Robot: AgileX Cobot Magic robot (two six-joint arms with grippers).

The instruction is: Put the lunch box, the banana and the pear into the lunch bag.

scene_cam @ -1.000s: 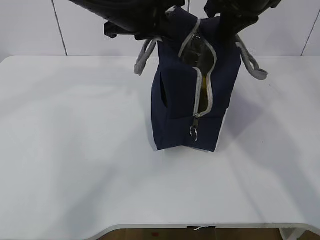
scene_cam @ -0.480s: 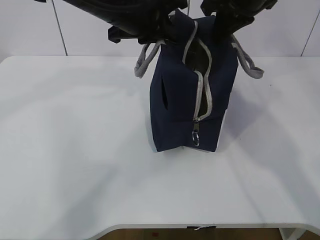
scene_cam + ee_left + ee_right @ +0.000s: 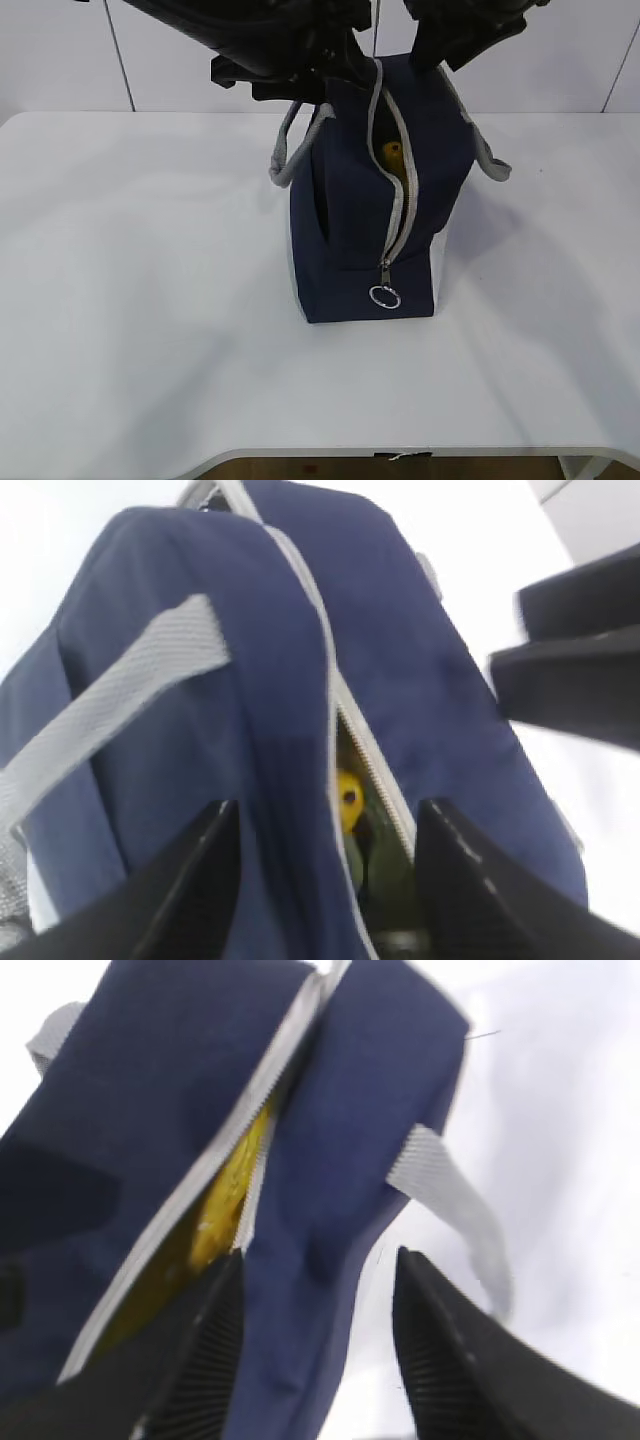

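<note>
The navy lunch bag [image 3: 350, 225] stands upright mid-table, its grey zipper [image 3: 398, 205] open down to the pull ring. A yellow fruit [image 3: 392, 152] shows in the slit. My left gripper [image 3: 300, 72] is open astride the bag's top [image 3: 325, 880]. Between its fingers a yellow fruit end with a dark spot [image 3: 347, 798] shows, banana or pear I cannot tell, with the sage-green lunch box lid [image 3: 385, 875] below it. My right gripper [image 3: 450, 40] is open [image 3: 320, 1360] over the bag's right flap. The banana [image 3: 215, 1215] shows through the slit.
Grey webbing handles hang off both sides of the bag [image 3: 290, 150] [image 3: 490, 160]. The white table [image 3: 150, 300] has its front edge near the bottom of the exterior view, and a white wall stands behind it. The right gripper's black body shows in the left wrist view [image 3: 570, 670].
The bag has come down and nearer, and now stands flat and upright. Its pull ring sits lower. Both arms are higher relative to the bag's top.
</note>
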